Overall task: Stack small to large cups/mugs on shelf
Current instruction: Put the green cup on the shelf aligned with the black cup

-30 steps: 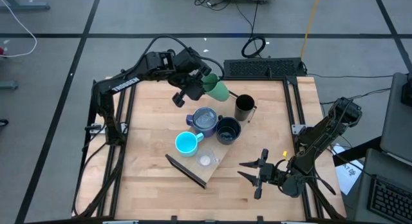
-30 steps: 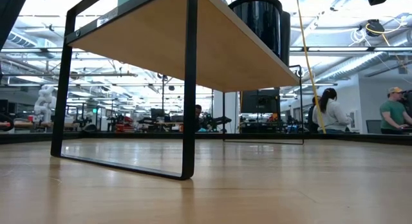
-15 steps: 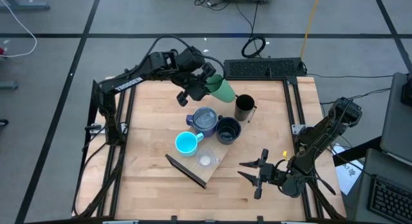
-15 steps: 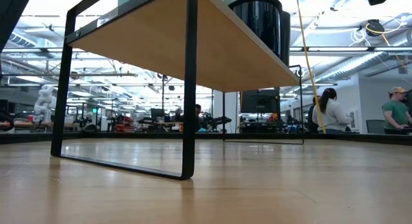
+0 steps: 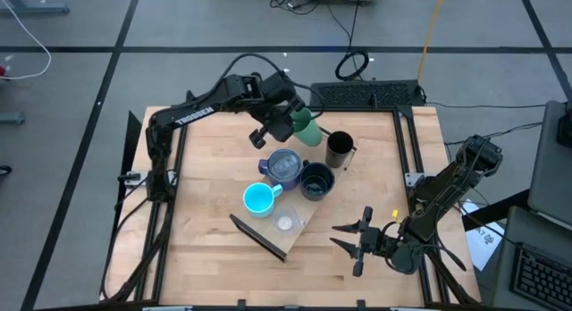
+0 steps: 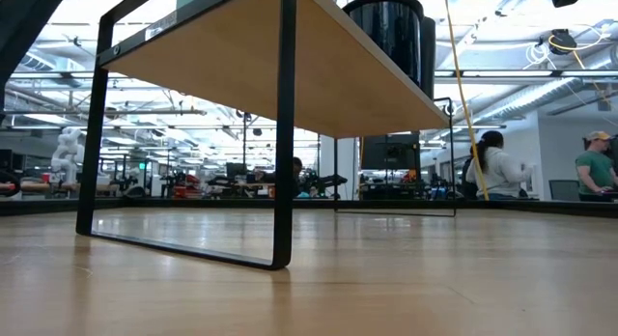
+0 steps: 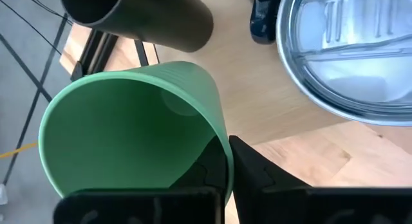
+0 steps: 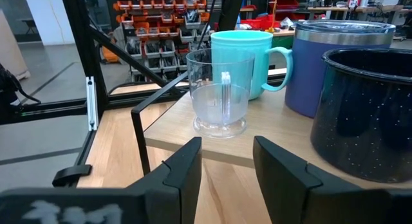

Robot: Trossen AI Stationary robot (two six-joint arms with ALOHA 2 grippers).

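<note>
- Two dark arms are seen from above over a wooden table [image 5: 206, 248].
- Nearest, at about 5 o'clock, the right gripper [image 5: 350, 240] is parked with its fingers spread apart and nothing held.
- At centre, the shelf [image 5: 299, 223] is laid slantwise, carrying the tiny clear cup [image 5: 285, 223], cyan handled mug [image 5: 258, 200], blue-purple mug [image 5: 284, 166] and wide black mug [image 5: 316, 180].
- Just beyond, toward 1 o'clock, the tall black cup [image 5: 339, 149] is stood upright.
- Farthest, toward 12 o'clock, the green tumbler [image 5: 307, 130] is held tilted, clamped at its rim by the left gripper [image 5: 288, 125], beside the tall black cup.
</note>
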